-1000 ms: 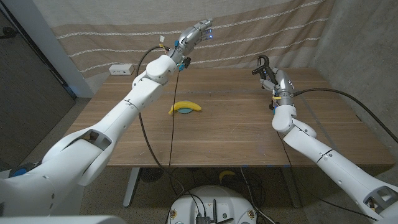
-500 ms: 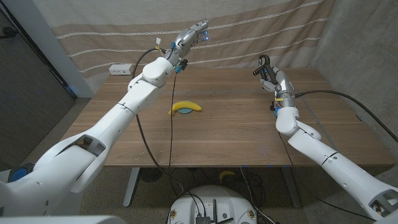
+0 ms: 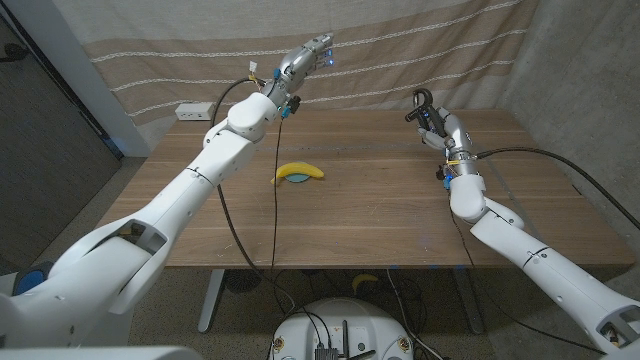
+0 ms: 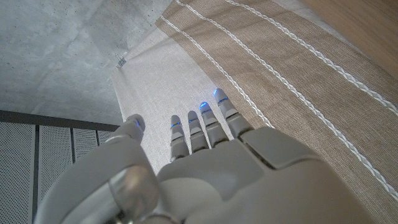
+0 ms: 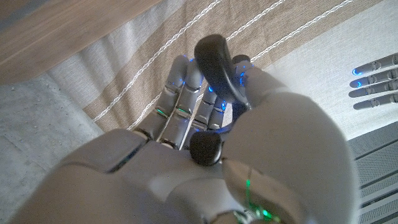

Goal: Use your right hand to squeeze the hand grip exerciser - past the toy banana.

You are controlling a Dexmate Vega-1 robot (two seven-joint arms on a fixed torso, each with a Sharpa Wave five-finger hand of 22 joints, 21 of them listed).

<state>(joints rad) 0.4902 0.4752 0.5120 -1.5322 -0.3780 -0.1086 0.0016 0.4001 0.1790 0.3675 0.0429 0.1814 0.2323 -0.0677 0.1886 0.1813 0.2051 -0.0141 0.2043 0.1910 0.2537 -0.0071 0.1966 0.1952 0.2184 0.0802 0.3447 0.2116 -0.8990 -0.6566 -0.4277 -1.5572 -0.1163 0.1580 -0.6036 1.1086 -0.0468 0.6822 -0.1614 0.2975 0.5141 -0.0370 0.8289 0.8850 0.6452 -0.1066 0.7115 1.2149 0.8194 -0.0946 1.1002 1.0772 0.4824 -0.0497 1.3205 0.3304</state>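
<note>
Exerciser (image 3: 423, 102) is held aloft in the right hand (image 3: 437, 123), fingers wrapped round its black handles, above the table's (image 3: 380, 200) far right, beyond the banana (image 3: 299, 174). Pickup is judged done; whether the squeeze is complete cannot be told. The left hand (image 3: 308, 55) is raised, fingers straight, holding nothing. One exerciser and one banana are counted.

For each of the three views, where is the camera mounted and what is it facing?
Head view: on the head, looking down at the table, banana, both arms.
Left wrist view: behind the left robot hand, facing the striped curtain.
Right wrist view: behind the right robot hand holding the hand grip.
Shared: both wrist views face the curtain.
</note>
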